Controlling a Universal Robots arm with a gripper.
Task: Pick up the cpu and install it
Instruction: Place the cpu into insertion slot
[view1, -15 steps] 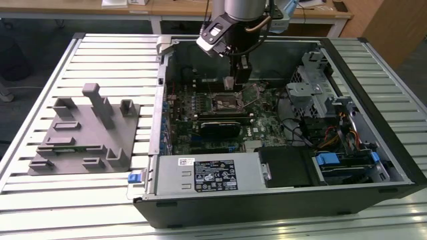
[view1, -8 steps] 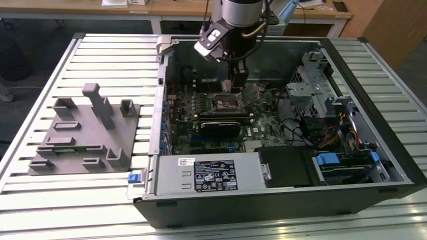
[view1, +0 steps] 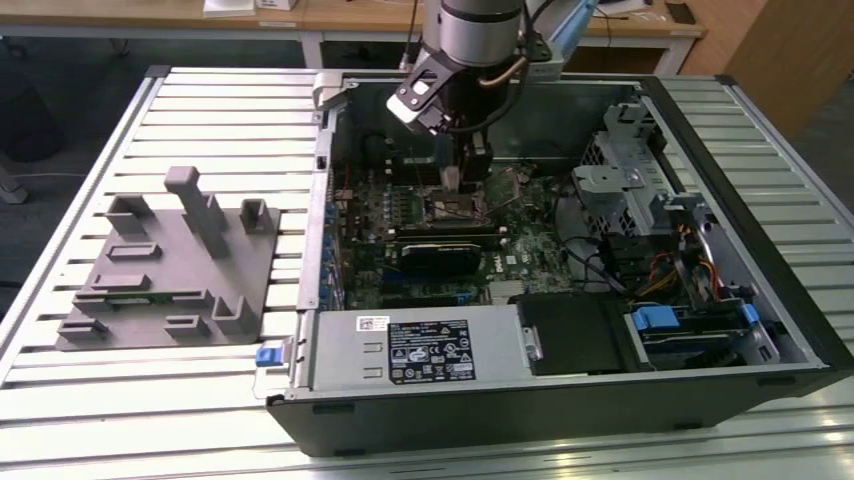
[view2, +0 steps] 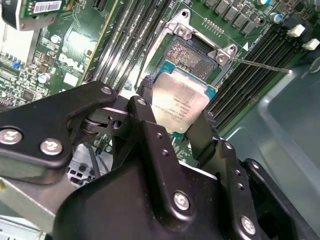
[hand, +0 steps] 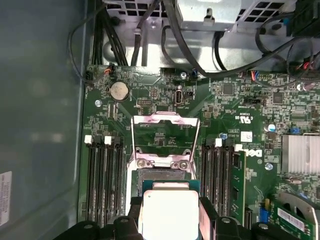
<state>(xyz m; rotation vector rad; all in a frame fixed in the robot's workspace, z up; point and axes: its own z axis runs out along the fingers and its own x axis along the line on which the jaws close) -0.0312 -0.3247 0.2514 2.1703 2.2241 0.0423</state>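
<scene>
The cpu (view2: 179, 102) is in the gripper (view2: 175, 112), pinched edge-on between the two black fingers (view2: 202, 135), pale metal lid up, green rim showing on the free sides. It hangs just over the near edge of the open socket (view2: 189, 54), and most of the contact field past it is uncovered, so I read it as not seated yet. Handling, my call: it's light, thin and rigid, so it won't flex, but the lid is smooth and would slip under a loose pinch. Treat the underside and the socket contacts as the fragile parts, so no sliding across them. Hold it by two opposite edges, as it is held now, and keep the pads off the lid and the underside. Beyond the socket the load plate (hand: 165, 131) stands raised, and the thin lever (view2: 260, 65) is swung out to one side. Memory slots (hand: 102, 175) flank the socket on both sides, and a coin cell (hand: 119, 91) sits further out past the load plate on the motherboard (hand: 235, 115). In the exterior view the gripper (view1: 451, 178) is down inside the open pc case (view1: 747, 150), right above the socket (view1: 451, 208).
</scene>
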